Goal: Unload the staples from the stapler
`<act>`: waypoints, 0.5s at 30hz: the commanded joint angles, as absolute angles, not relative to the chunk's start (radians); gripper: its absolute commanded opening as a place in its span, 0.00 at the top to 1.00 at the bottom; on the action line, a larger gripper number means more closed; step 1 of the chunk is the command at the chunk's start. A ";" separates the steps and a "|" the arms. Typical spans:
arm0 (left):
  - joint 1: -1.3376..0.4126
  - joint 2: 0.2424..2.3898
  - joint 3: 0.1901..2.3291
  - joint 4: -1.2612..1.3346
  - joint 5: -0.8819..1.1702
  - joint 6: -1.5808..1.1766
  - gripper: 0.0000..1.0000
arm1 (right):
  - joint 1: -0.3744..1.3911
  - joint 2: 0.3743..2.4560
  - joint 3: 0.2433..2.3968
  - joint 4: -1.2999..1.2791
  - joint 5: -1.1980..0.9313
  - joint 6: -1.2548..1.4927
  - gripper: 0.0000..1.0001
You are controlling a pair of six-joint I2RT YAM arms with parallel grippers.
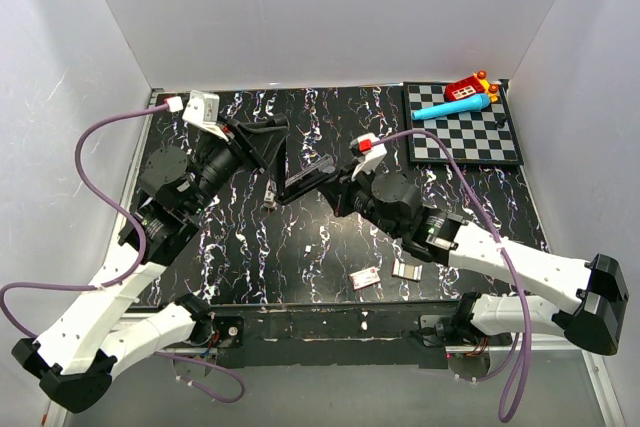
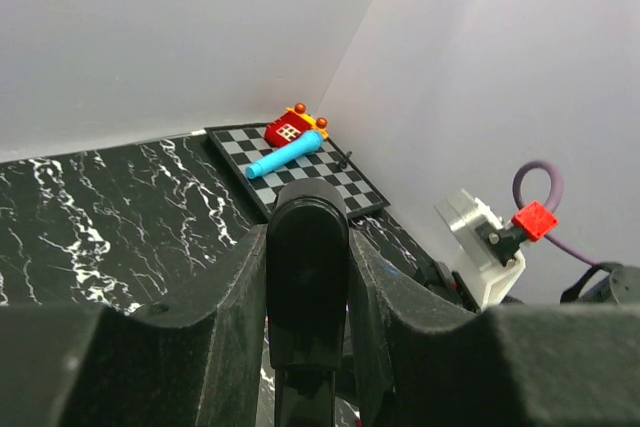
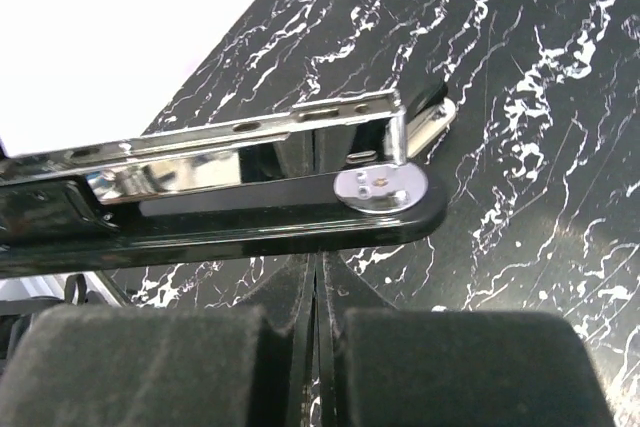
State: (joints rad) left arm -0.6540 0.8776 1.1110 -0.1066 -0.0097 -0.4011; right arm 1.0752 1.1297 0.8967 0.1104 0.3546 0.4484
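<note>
The stapler (image 1: 308, 175) is held up above the middle of the black marbled table. In the left wrist view its rounded black end (image 2: 308, 247) sits squeezed between my left gripper's fingers; the left gripper (image 1: 279, 154) is shut on it. The right wrist view shows the stapler (image 3: 250, 212) lying across the frame, with a black base, a round chrome anvil plate and a chrome magazine rail above. My right gripper (image 3: 320, 272) is shut just below the base's front end, its tips pressed together with nothing visible between them. In the top view the right gripper (image 1: 338, 185) meets the stapler's right end.
A checkerboard (image 1: 500, 142) lies at the back right, carrying a red toy block (image 1: 465, 88) and a blue cylinder (image 1: 452, 107). A small red-and-white box (image 1: 363, 278) and a small silver piece (image 1: 407, 268) rest near the front edge. White walls enclose the table.
</note>
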 commanded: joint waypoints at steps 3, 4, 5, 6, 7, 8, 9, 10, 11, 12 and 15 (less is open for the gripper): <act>-0.653 0.868 1.137 -0.080 0.126 -0.480 1.00 | 1.068 1.124 1.014 0.135 0.264 0.305 0.99; -0.653 0.873 1.137 -0.083 0.138 -0.483 1.00 | 1.068 1.129 1.029 0.127 0.250 0.287 0.99; -0.653 0.874 1.138 -0.084 0.150 -0.483 1.00 | 1.068 1.131 1.041 0.123 0.235 0.275 0.99; -0.653 0.876 1.140 -0.092 0.156 -0.485 1.00 | 1.068 1.134 1.055 0.118 0.223 0.261 0.99; -0.653 0.877 1.140 -0.094 0.167 -0.485 1.00 | 1.068 1.132 1.068 0.114 0.206 0.249 0.99; -0.653 0.877 1.137 -0.092 0.175 -0.486 1.00 | 1.068 1.131 1.078 0.104 0.198 0.239 0.99; -0.652 0.876 1.131 -0.084 0.182 -0.486 1.00 | 1.068 1.128 1.089 0.095 0.189 0.232 0.99; -0.653 0.871 1.124 -0.078 0.190 -0.486 1.00 | 1.068 1.124 1.095 0.086 0.183 0.226 0.99; -0.653 0.870 1.118 -0.074 0.198 -0.485 1.00 | 1.068 1.117 1.100 0.075 0.181 0.216 0.99; -0.652 0.867 1.118 -0.071 0.205 -0.483 1.00 | 1.068 1.109 1.104 0.063 0.183 0.210 0.99; -0.653 0.867 1.114 -0.064 0.247 -0.469 1.00 | 1.068 1.075 1.111 0.019 0.198 0.183 0.99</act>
State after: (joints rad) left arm -0.6529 0.8928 1.1053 -0.1375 0.1745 -0.4652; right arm 1.0691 1.1282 1.0641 0.0677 0.2050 0.2478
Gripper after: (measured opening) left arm 0.306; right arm 0.021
